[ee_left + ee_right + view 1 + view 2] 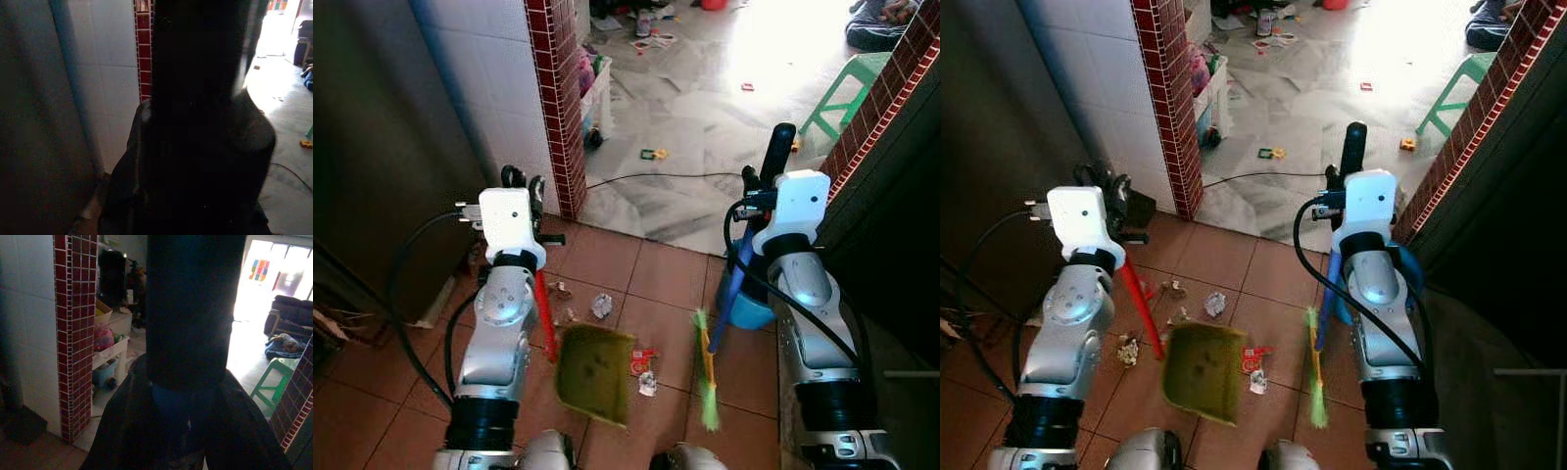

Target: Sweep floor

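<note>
Below my head, in the left eye view, both my silver arms reach forward and down over the terracotta floor (pixel 607 259), forearms raised and wrists bent so the white wrist housings face up. My left gripper (pixel 523 179) is clamped on one red handle (pixel 544 315) that slants down from it to one olive-green dustpan (pixel 595 372) lying on the tiles just below and inward of that arm. My right gripper (pixel 766 168) is closed around one blue broom handle (pixel 732 286), which drops from it to one green-bristled broom head (pixel 707 377) resting on the floor beside the dustpan, a few scraps of litter (pixel 643 364) lying between the two. One blue bucket (pixel 744 311) sits just under my right forearm. In the right eye view, the same scene: a red brick pillar (pixel 1167 108) stands just ahead of my left gripper, a black cable (pixel 1263 176) runs across the pale floor between my grippers, and one green stool (pixel 1459 90) stands well beyond the right one. In the left wrist view, my dark fingers (pixel 195 147) close together around a dark shaft, white wall tiles beside them. In the right wrist view, my fingers (pixel 161 431) wrap the broom handle, blue showing between them, with the brick pillar off to one side.
</note>
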You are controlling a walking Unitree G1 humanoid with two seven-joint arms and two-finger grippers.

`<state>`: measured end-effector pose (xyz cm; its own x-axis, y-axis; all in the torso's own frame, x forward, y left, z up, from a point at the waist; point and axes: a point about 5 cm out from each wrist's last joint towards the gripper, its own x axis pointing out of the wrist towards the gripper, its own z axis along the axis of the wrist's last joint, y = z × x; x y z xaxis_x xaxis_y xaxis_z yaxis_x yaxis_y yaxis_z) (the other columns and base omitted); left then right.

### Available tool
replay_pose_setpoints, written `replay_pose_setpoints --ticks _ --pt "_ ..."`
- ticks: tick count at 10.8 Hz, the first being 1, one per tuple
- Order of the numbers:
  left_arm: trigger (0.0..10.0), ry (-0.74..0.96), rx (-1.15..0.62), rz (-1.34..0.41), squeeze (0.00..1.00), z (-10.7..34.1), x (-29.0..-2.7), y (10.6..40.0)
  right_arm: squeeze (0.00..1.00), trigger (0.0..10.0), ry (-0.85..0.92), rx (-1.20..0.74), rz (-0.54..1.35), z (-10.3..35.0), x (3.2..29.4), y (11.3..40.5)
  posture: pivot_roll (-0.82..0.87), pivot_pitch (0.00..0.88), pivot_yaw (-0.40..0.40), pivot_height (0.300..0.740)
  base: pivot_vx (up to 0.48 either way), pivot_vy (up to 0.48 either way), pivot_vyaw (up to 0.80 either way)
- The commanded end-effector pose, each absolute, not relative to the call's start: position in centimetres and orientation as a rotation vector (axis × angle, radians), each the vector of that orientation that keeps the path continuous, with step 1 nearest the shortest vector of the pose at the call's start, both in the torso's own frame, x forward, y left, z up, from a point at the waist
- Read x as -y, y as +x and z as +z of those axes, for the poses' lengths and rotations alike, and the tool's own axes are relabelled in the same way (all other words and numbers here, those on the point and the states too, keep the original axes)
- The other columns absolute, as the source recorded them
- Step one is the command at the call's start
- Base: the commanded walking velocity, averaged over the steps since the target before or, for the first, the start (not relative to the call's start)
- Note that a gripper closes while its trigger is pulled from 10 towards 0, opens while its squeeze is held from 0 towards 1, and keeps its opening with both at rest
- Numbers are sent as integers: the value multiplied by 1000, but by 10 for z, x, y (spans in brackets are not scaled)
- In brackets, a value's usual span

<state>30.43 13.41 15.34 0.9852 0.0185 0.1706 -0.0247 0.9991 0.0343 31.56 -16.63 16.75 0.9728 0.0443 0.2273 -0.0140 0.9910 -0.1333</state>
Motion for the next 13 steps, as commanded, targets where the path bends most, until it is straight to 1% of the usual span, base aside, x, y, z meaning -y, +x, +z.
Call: replay_pose_setpoints --ticks 1,4,7,10,11,12,13 --pt "10000 56 263 4 0 174 -131 307 0 10000 -136 270 31 175 167 314 -2 84 -12 740 0 0 0" --pt "10000 91 258 22 0 170 -134 306 0 10000 -136 270 38 175 165 317 1 82 -15 740 0 0 0" --pt "10000 157 219 20 0 150 -135 314 0 10000 -162 281 34 176 164 317 -4 74 -15 740 0 0 0" --pt "10000 232 196 40 0 136 -127 330 0 10000 -164 289 13 177 168 319 -53 67 -11 740 0 0 0" --pt "10000 189 175 40 0 132 -121 337 0 10000 -141 287 2 178 166 320 -61 65 -4 740 0 0 0" --pt "10000 172 207 9 0 132 -111 341 0 10000 -118 290 0 177 164 320 -64 60 -1 740 0 0 0" --pt "10000 190 193 58 0 127 -108 344 0 10000 -87 279 -3 175 163 320 -73 61 3 740 0 0 0"
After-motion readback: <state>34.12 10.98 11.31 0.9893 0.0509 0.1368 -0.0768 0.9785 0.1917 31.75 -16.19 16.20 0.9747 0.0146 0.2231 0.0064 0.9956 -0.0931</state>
